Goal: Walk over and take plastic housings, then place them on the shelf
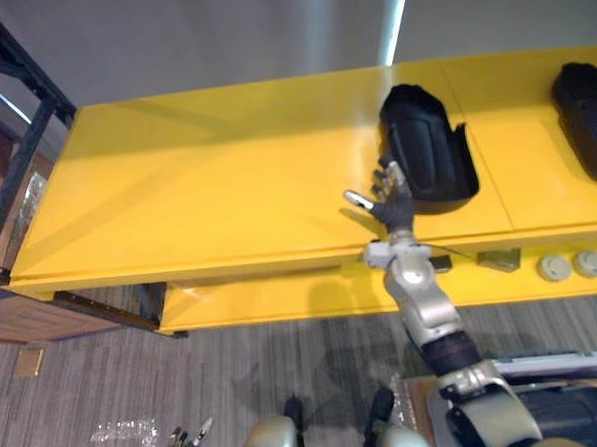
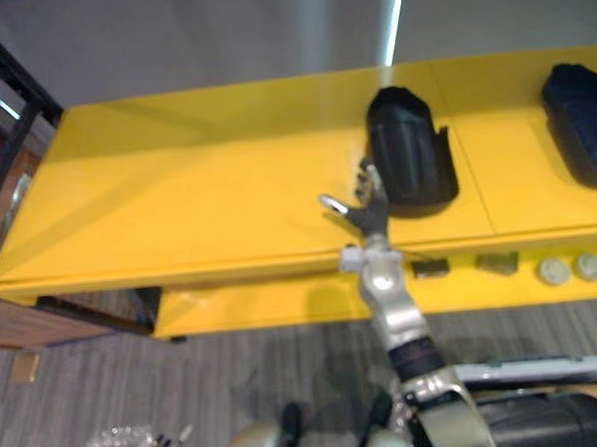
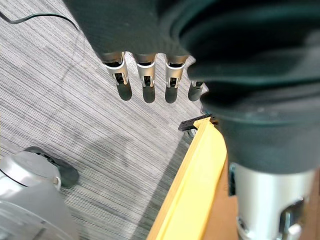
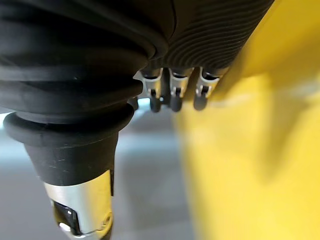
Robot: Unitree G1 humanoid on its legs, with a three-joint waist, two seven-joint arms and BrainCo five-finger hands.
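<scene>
Nearest, well short of the yellow desk [image 1: 206,178], left hand [image 3: 145,80] low over the striped grey floor [image 1: 216,378], fingers straight and slightly apart, nothing in them. A scrap of crumpled clear film [image 1: 124,433] on the floor close by that hand. Further in, below the desk's top board, a yellow lower shelf [image 1: 282,299] with two small grey blocks [image 1: 498,261] and two pale round discs [image 1: 556,266] toward the desk's right end. Raised over the desk's front edge, right of its middle, right hand [image 1: 393,204]: fingers [image 1: 383,174] stretched out straight, thumb spread wide toward the desk's left end, nothing clasped. Just past those fingertips, a black plastic housing [image 1: 425,147] flat on the desk top, long axis running from the front edge toward the back edge, rounded at the far end. Fingertips at its near left corner; contact or a slight gap impossible to tell. Well apart, at the desk's right end, a second black housing [image 1: 585,118], cut off at the picture's edge. Off the desk's left end, a black metal rack [image 1: 24,148]. Behind the desk's back edge, a plain grey wall [image 1: 219,37]
</scene>
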